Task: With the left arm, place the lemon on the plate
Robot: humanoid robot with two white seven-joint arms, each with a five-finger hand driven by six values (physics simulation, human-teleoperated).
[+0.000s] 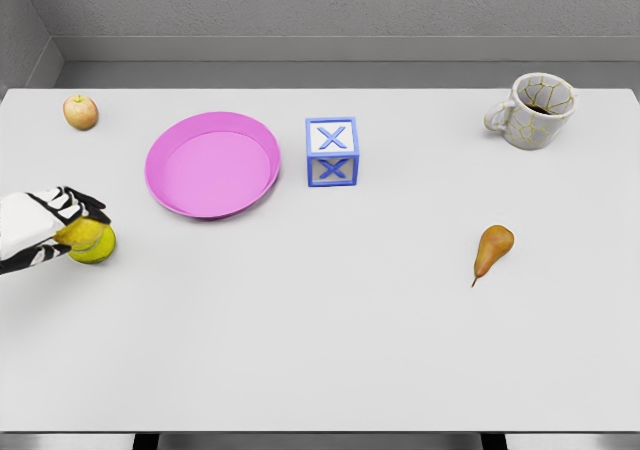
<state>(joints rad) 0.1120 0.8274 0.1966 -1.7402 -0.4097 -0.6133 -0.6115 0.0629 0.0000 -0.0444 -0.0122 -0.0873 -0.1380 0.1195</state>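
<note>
The left hand (pixel 60 228) reaches in from the left edge of the table (pixel 320 350) and has its fingers wrapped over the top of the lemon (pixel 95 244), which is held up at the table's left side, below and to the left of the pink plate (pixel 178 202). It looks like a grip is formed, and the lemon has left the surface. So the reach, grasp and lift seem done; carrying right and up to the plate and letting go are left. The plate holds nothing. An apple (pixel 81 112), a block (pixel 332 152), a mug (pixel 533 110) and a pear (pixel 492 250) lie well clear of that path.
</note>
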